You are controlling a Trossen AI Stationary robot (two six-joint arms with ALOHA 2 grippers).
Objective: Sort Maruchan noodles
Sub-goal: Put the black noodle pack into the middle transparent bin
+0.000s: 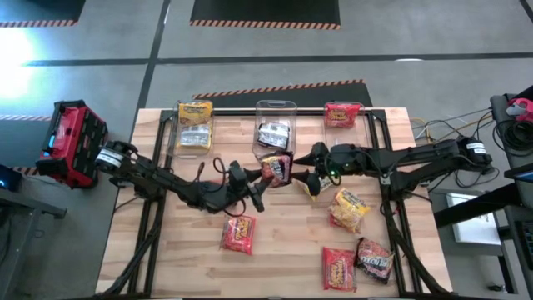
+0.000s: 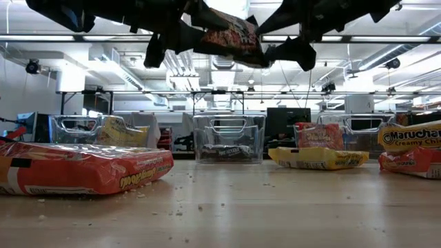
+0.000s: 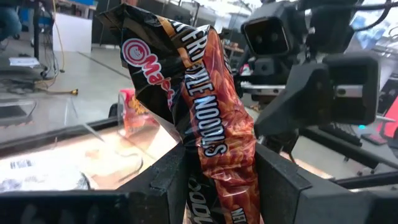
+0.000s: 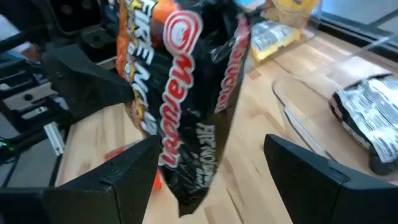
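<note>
Over the counter point(image 1: 275, 250), near the middle bin point(image 1: 275, 125), the left gripper point(image 3: 214, 180) has its jaws clamped on a dark noodle packet point(image 1: 276, 169); the right gripper point(image 4: 211, 168) faces it, jaws apart.

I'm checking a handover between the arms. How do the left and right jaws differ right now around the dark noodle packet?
The left gripper has its jaws shut on the dark noodle packet; the right gripper has its jaws spread wide, clear of the wrapper. The left carries the packet; the right carries nothing. Both hover mid-table, facing each other.
</note>
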